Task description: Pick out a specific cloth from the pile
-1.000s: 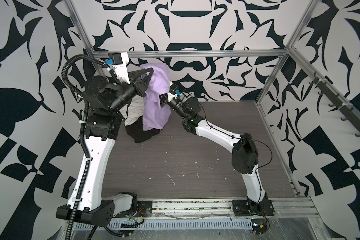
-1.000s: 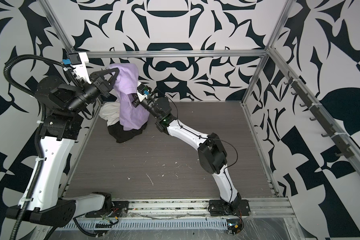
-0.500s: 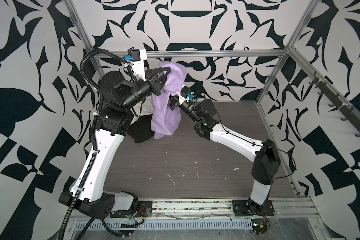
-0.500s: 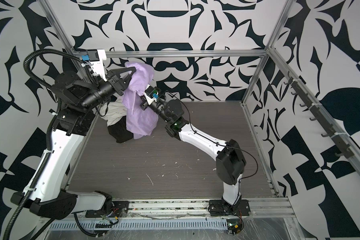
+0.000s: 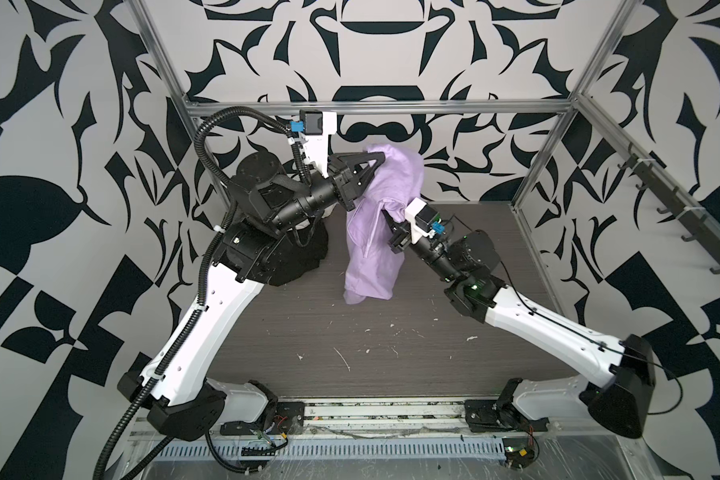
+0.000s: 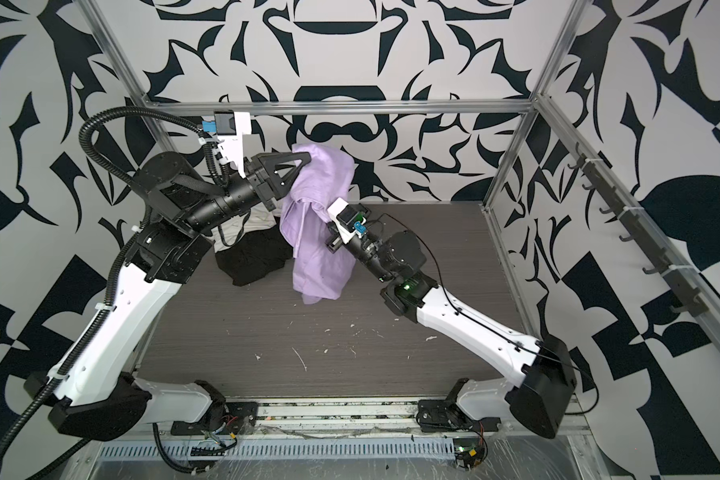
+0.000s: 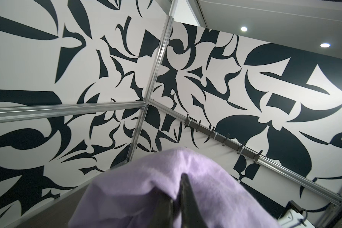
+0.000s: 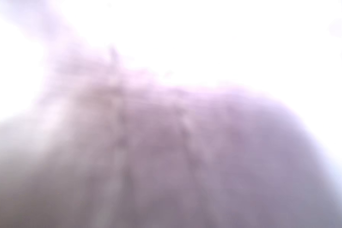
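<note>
1. Black-and-white swirl-print walls (image 5: 59, 124) and a silver metal frame (image 5: 375, 107) enclose a dark, wood-grained table (image 5: 350, 332) flecked with pale lint.
2. At far left lies the pile (image 5: 304, 259): a crumpled black cloth (image 6: 258, 257) with an off-white cloth (image 6: 260, 219) behind it.
3. Raised beside it, the left gripper (image 5: 379, 157), black and triangular, pinches the top of the cloth (image 5: 371, 257) with its jaws closed.
4. That thin, wrinkly lavender fabric hangs in long folds, clear of the pile, with its lower hem near the table.
5. Fabric puckers around the right gripper (image 5: 388, 214), which is buried in the folds with its jaws closed on them; its wrist view shows only a lavender blur.
6. A dark hook rail (image 5: 682, 216) lines the right wall.
</note>
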Robot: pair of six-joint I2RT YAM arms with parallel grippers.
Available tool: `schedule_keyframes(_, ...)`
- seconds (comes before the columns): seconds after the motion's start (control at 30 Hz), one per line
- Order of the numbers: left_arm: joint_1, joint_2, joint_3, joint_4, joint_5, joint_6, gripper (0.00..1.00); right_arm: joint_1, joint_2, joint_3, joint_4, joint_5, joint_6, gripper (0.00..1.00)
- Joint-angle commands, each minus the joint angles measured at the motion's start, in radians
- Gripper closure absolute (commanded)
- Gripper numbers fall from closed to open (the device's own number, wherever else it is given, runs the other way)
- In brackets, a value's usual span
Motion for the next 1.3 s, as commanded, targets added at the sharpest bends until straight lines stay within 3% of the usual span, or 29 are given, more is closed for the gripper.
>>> schedule_keyframes(0.0,-0.043,0.005,0.0,0.023,-0.029,-0.005,1.0,0.017,-0.109,-0.023,-0.006,0.032,-0.022,1.0)
schedule_keyframes(0.17,-0.096,0.009,-0.07,0.056,-0.048,-0.021,1.0,0.038,-0.218,-0.12,-0.109,0.071,-0.017,1.0)
schedule_keyframes(0.43,-0.099,0.0,-0.209,0.11,-0.072,-0.046,1.0,0.045,-0.286,-0.244,-0.185,0.161,0.039,1.0)
schedule_keyframes(0.67,-0.081,0.056,-0.256,0.121,-0.101,-0.001,1.0,0.031,-0.164,-0.313,-0.072,0.236,-0.01,1.0)
schedule_keyframes(0.97,0.058,0.099,-0.334,0.184,-0.04,-0.065,1.0,-0.09,0.038,-0.317,0.055,0.19,0.09,1.0)
schedule_keyframes(1.27,0.117,0.114,-0.377,0.194,-0.025,-0.07,1.0,-0.141,0.18,-0.323,0.153,0.215,0.121,1.0)
